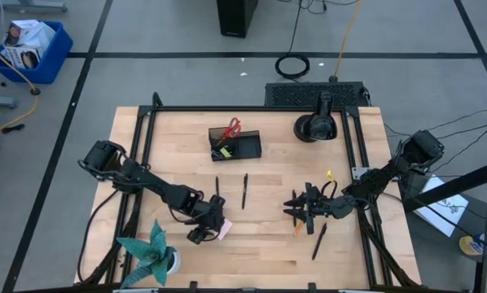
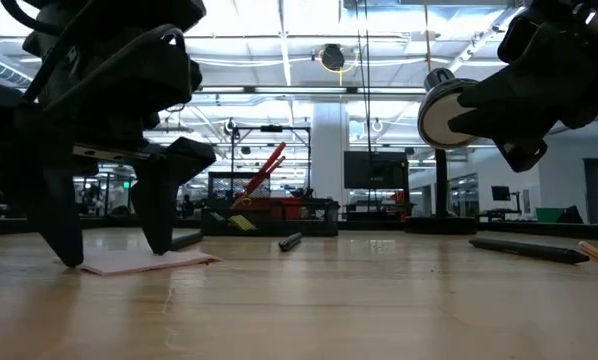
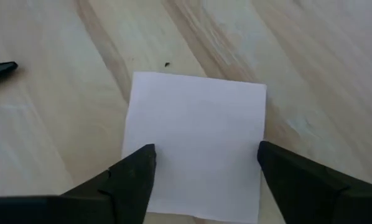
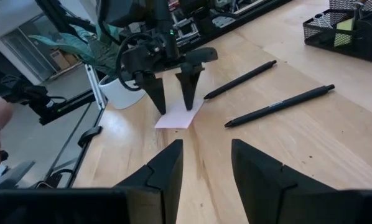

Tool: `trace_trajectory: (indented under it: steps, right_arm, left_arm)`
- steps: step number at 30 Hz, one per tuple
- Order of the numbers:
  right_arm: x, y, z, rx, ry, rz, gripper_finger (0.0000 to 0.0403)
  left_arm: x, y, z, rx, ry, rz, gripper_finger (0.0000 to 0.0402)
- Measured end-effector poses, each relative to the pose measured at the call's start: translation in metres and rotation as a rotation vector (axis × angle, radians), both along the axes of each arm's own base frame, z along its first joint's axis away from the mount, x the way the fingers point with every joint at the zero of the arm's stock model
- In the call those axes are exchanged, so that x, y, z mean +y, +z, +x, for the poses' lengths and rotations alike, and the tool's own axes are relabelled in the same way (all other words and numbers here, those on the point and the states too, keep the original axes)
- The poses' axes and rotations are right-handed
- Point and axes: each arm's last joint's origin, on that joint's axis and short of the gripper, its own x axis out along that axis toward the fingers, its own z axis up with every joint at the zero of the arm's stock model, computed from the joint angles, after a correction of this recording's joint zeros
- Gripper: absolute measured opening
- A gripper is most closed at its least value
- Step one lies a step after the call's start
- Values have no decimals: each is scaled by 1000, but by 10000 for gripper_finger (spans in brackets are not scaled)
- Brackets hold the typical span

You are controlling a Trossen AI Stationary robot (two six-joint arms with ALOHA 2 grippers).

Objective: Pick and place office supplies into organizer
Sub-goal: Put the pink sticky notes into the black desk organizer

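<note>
Scissors (image 1: 232, 129) in organizer (image 1: 245, 146) show from above and in the low view.

No text or label can be read.

From overhead I see the whole table (image 1: 252, 220). My low camera looks level across it. Both my wrist cameras share the sticky-note pad (image 3: 195, 143), the left one close above it.

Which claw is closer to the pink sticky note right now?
Left. The left claw stands right over the sticky note, a finger on either side of it. The right claw hangs well off to the note's right, above the table.
</note>
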Motion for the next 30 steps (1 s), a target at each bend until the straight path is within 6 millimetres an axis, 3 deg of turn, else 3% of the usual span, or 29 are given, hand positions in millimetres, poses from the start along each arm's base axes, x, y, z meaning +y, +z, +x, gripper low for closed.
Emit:
trace_trajectory:
  steps: [7,12,18,22,26,30]
  right_arm:
    - [0,0,0,0,0,3,126]
    - [0,0,0,3,4,3,126]
    - [1,1,-1,-6,11,-2,126]
    - [1,1,-1,-9,7,20,126]
    - [1,0,-1,-4,8,16,126]
    - [1,0,-1,-1,9,4,126]
  left_arm:
    - [-2,-15,8,6,29,-35,214]
    - [-1,5,-1,7,53,-72,208]
    - [-8,36,-10,-102,116,-42,266]
    - [-14,37,-15,-143,175,39,334]
    - [-18,39,-15,-135,153,-7,388]
    - [-19,40,-13,-159,114,-7,392]
